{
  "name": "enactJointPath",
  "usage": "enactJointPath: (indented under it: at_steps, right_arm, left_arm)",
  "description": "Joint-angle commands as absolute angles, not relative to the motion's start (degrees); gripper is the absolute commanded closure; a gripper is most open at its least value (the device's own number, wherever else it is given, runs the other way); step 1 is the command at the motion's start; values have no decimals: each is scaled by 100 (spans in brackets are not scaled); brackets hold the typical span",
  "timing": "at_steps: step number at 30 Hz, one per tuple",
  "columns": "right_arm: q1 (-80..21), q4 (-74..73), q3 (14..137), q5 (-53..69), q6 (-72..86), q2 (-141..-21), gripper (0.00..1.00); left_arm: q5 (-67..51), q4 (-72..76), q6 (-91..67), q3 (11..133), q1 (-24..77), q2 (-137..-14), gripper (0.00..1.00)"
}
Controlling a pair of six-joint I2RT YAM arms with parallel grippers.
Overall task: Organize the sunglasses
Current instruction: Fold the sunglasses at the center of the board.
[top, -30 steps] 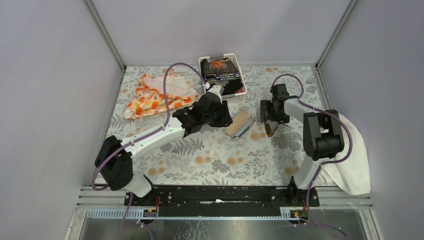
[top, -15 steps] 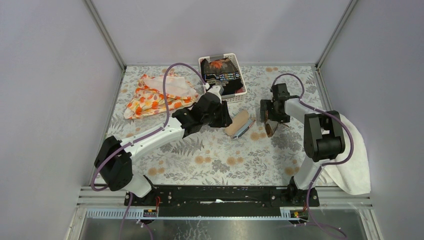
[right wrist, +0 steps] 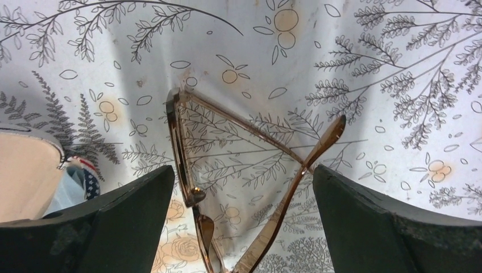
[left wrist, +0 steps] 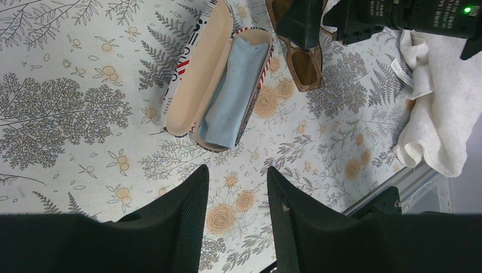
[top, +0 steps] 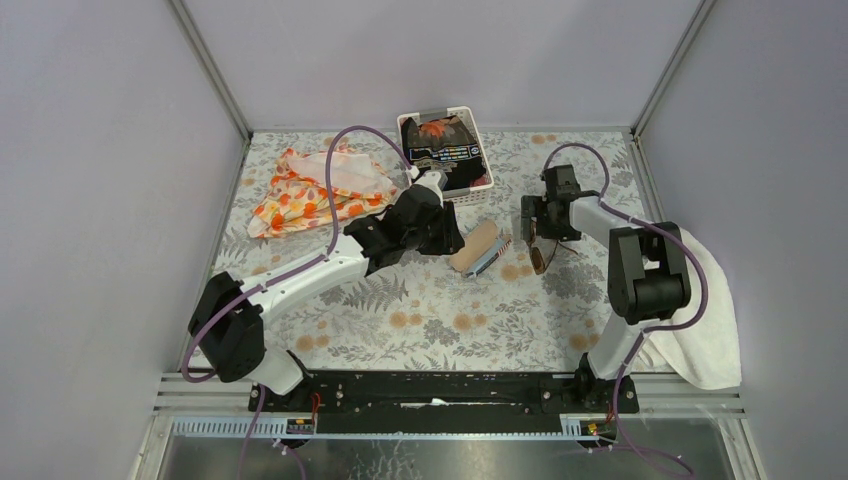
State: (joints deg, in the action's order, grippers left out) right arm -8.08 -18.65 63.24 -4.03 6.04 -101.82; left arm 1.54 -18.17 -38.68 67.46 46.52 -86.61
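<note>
So, our right gripper (right wrist: 241, 170) hangs wide open over the sunglasses (left wrist: 304, 65), which lie just beside the open case (left wrist: 199, 74). We'd drop straight down and pinch the front frame gently, not the crossed temples. Meanwhile our left gripper (left wrist: 236, 173) hovers half open, empty.

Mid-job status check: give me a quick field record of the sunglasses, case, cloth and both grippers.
sunglasses: on the table beside the case, temple arms crossed, not held
case: lying open
cloth: light blue, inside the open case
right gripper: open, one finger on each side of the sunglasses
left gripper: open, empty, over the table near the case
</note>
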Motion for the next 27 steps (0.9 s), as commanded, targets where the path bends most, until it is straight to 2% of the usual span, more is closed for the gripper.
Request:
enactJointPath:
  at_steps: [1,10,13,19,27]
  right_arm:
    - [-782,-1644,6336,-494,422,-10467,0]
    - [-782,-1631,6292,-343,459,-10719,2]
    - [-782,-1667,6278,-325,489,-10708,11]
    - [-782,-1860,6339,-387,513,-10644,39]
    - [-782,-2203,6425,-392,669,-10416,60]
  left_arm:
    - [210,-1794,-3859,6691,4701,-8495,52]
    - [202,-1806,-3852,6669,4698,-8463,52]
    - [202,-1805,-3850,6671,4702,-8464,52]
    - [193,-1808,-3850,6667,4702,-8447,52]
    - [187,-1789,-3881,6642,4702,-8470,52]
